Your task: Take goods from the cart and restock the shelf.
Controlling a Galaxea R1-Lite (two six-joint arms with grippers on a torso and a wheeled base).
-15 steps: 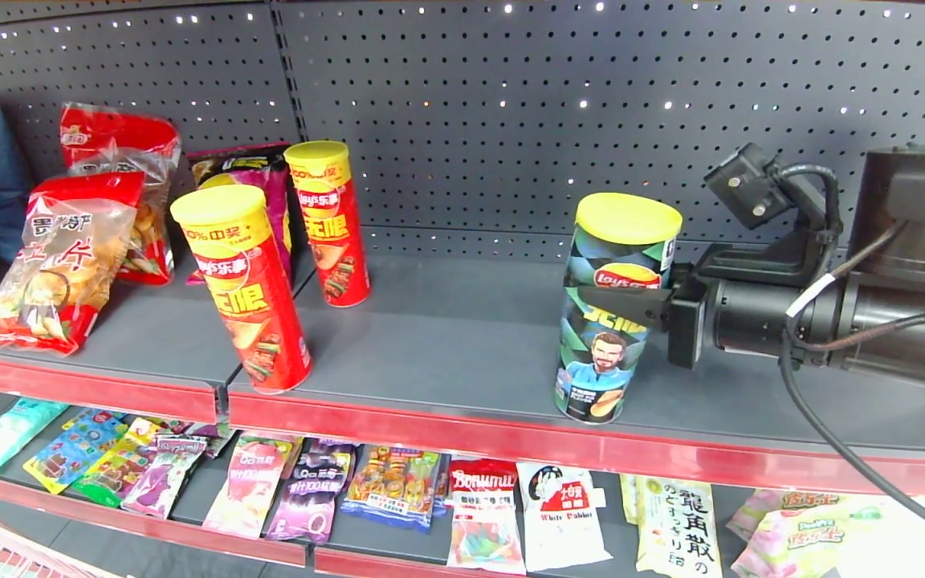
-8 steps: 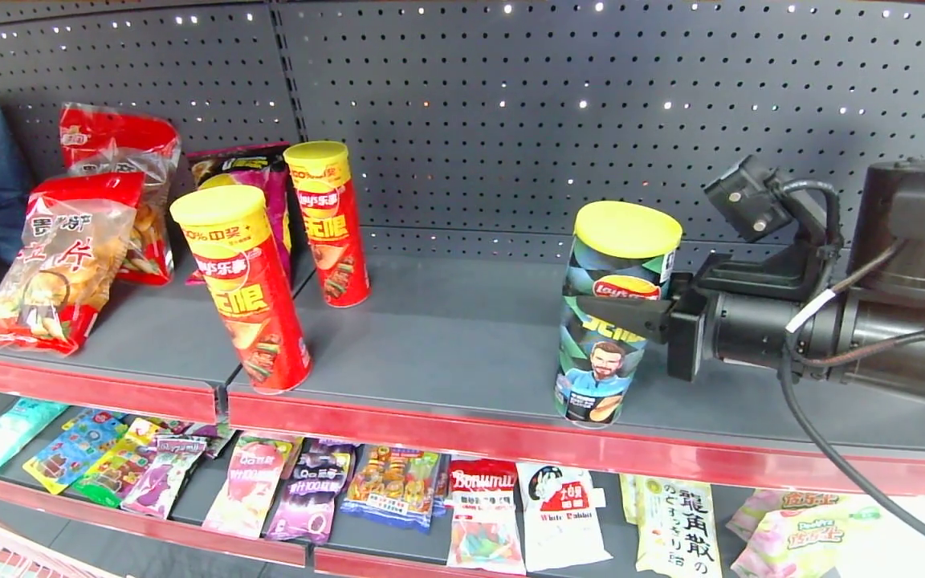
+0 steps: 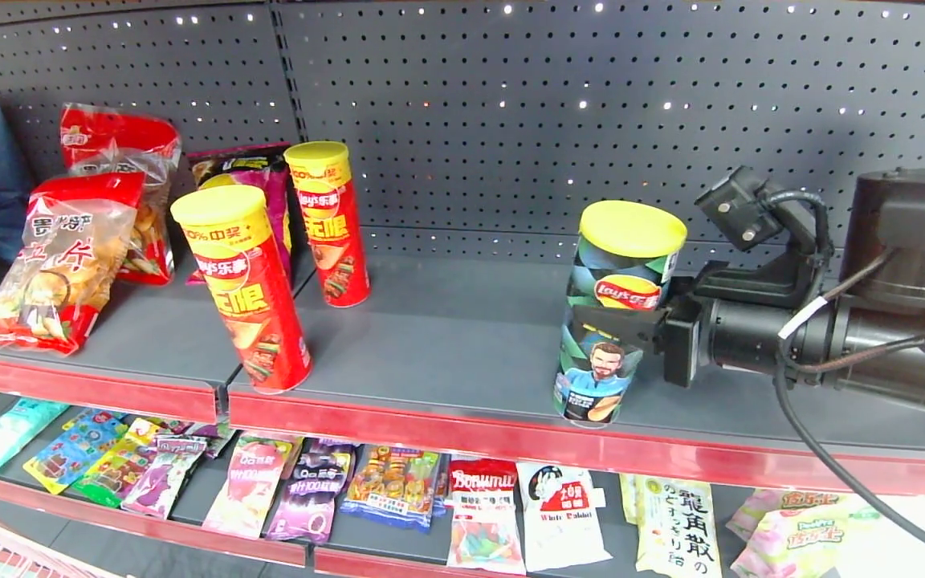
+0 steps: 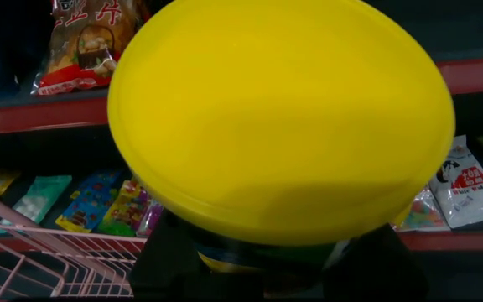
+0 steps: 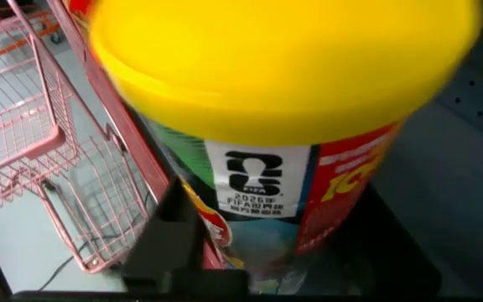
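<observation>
A green chip can [image 3: 601, 377] with a yellow lid stands near the front edge of the upper shelf [image 3: 462, 337], leaning slightly. My right gripper [image 3: 612, 315] is opening around its middle from the right. The right wrist view looks down on that can [image 5: 292, 92], with my dark fingers [image 5: 171, 243] on either side of its body. In the left wrist view another yellow-lidded can [image 4: 283, 117] sits close to the camera, and my left gripper [image 4: 275, 268] holds it just below the lid. The pink wire cart [image 4: 32, 260] lies below it.
Two red chip cans [image 3: 242, 289] [image 3: 328, 223] stand at the shelf's left, with snack bags [image 3: 61, 257] beyond them. Bare shelf lies between the red cans and the green can. Candy packets [image 3: 398, 490] line the lower shelf. A pegboard wall [image 3: 559, 112] backs everything.
My right arm has dropped a little. The green can's top has sunk and shifted slightly right, so the can leans more; its base stays at the shelf's front edge.
</observation>
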